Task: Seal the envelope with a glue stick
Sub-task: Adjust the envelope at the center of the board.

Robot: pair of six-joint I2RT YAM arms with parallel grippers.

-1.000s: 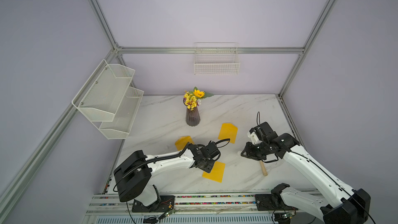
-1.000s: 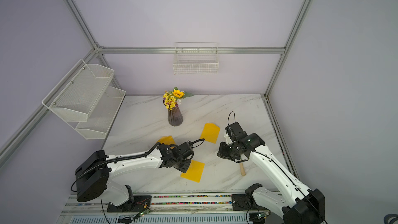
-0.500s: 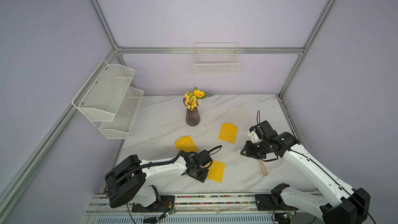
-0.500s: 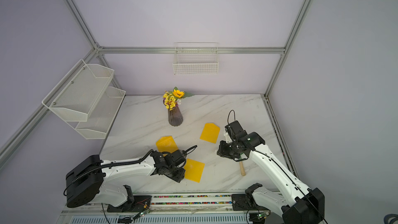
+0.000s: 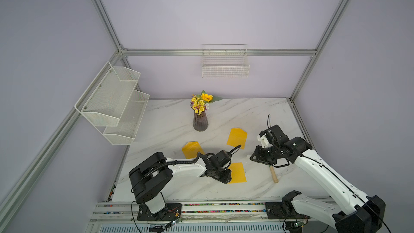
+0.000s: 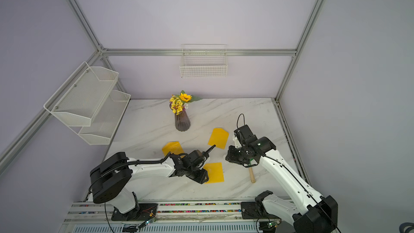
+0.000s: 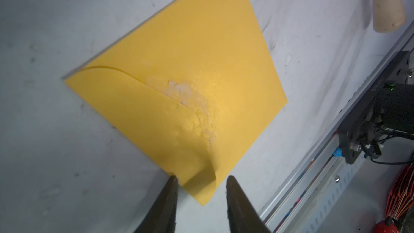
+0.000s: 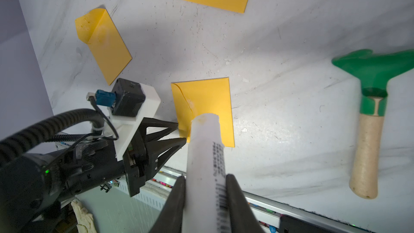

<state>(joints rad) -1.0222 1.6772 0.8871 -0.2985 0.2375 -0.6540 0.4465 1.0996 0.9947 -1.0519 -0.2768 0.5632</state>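
Nearest, the left tool (image 7: pixel 200 179) stands spread around the lifted flap corner of the envelope (image 7: pixel 201 52), probably to press it onto the white glue smear (image 7: pixel 186 93) (no grip yet). Beyond, the right tool (image 8: pixel 205 177) clenches the glue stick (image 8: pixel 205 135), kept clear beside the envelope. Whether its tip touches the counter (image 5: pixel 257 113) is unclear. The rake (image 8: pixel 371 99) has its green head partly out of view.

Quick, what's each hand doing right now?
Left hand: open, jaws either side of the envelope flap's lifted corner.
Right hand: closed, holding the glue stick.
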